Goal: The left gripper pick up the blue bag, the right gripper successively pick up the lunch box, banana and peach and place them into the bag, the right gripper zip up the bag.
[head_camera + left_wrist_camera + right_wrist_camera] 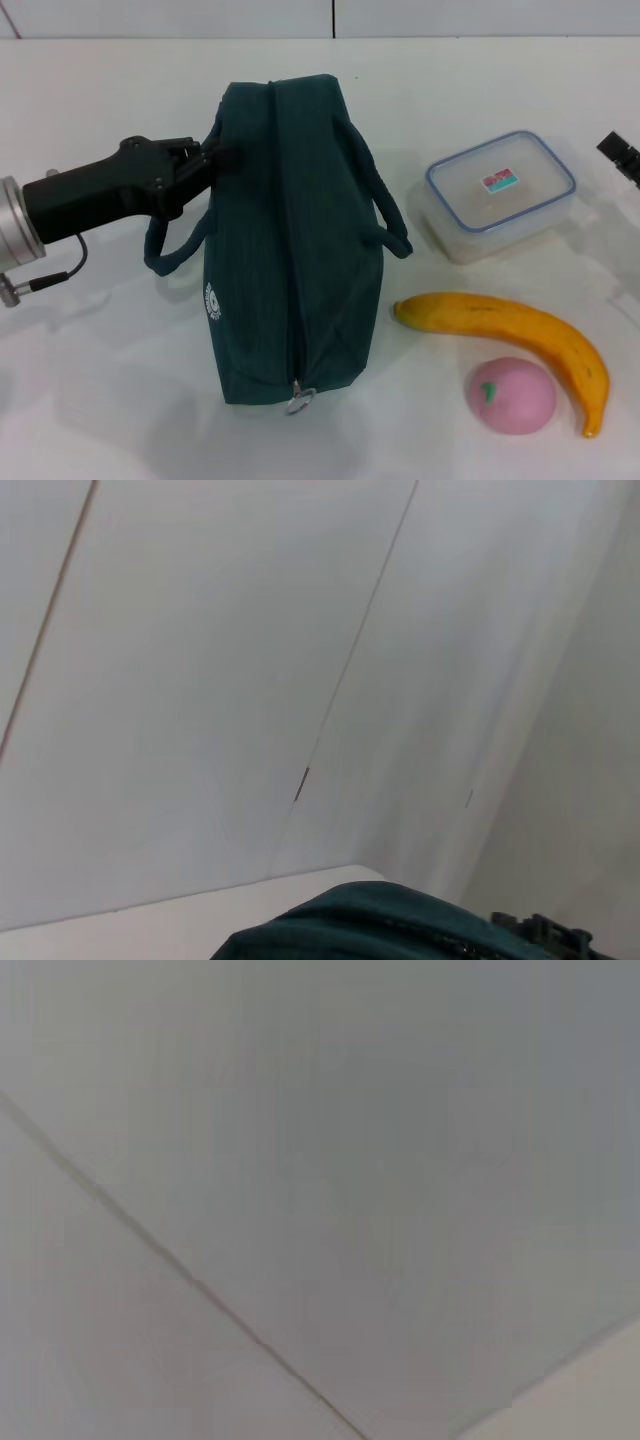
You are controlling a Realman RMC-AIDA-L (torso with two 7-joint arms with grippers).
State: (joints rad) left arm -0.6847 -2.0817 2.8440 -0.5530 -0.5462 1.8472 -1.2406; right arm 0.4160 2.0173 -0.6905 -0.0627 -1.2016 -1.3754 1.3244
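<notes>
Blue bag (295, 240) is what my left gripper (212, 158) has reached, coming in from the left edge of the head view with its black body and silver wrist behind it. The fingertips sit right against the bag's left side near its far end, where the near handle (172, 250) meets the fabric. I cannot tell from the head view whether the fingers are clamped on the fabric or only touching it. My left wrist view shows only a rounded edge of the blue fabric (380, 925) and a bit of black hardware at the frame's edge, with pale wall panels behind.

The bag stands on the white table (100, 380), long axis running away from me, zipper closed along the top ridge, its metal ring pull (299, 401) hanging at the near end. A small white round logo (211, 299) shows on its left face. The second handle (385, 215) loops out on the right side.

Right of the bag, the lunch box (500, 195) lies flat, lid on. Nearer me, the banana (515, 335) curves across the table, and the peach (511, 395) sits just beside it, tucked under its curve.

My right gripper (622, 157) is only a dark sliver at the right edge, beyond the lunch box; its fingers are not readable. Its wrist view shows plain wall.
</notes>
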